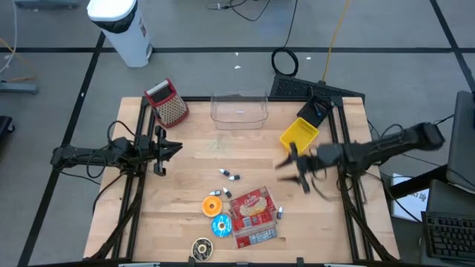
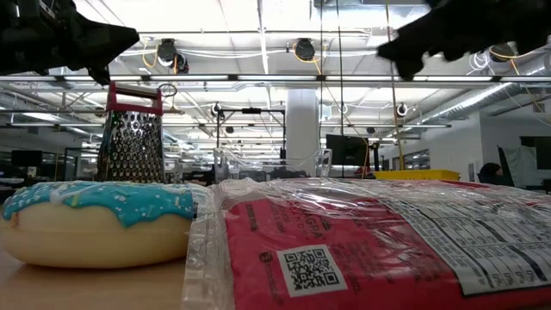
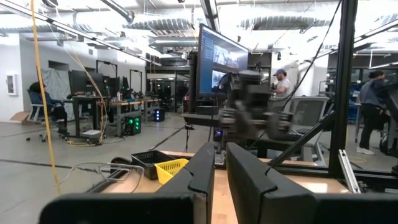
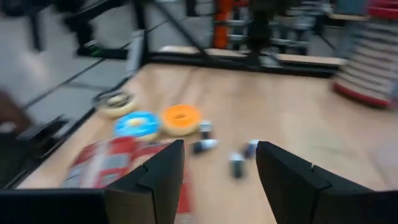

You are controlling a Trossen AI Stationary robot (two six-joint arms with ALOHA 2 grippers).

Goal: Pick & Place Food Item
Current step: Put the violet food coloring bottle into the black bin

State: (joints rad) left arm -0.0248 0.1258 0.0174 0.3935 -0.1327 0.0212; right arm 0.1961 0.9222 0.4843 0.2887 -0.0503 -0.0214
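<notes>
A red food packet [image 1: 252,211] in clear wrap lies flat near the table's front edge, with a blue-iced doughnut [image 1: 221,225], an orange doughnut [image 1: 213,205] and a brown one [image 1: 201,248] beside it. In the right wrist view the packet [image 4: 118,165] and the doughnuts [image 4: 138,124] lie ahead of my right gripper [image 4: 221,168], which is open with nothing between its fingers. Seen from above, that gripper [image 1: 295,170] hangs over the table's right half, right of the packet. My left gripper [image 1: 165,152] waits shut at the table's left side.
A clear tub [image 1: 239,110] stands at the far edge, a red-handled grater [image 1: 168,102] to its left, and a yellow bin [image 1: 299,136] and a black bin [image 1: 315,111] to its right. Small bottles [image 1: 231,176] lie mid-table.
</notes>
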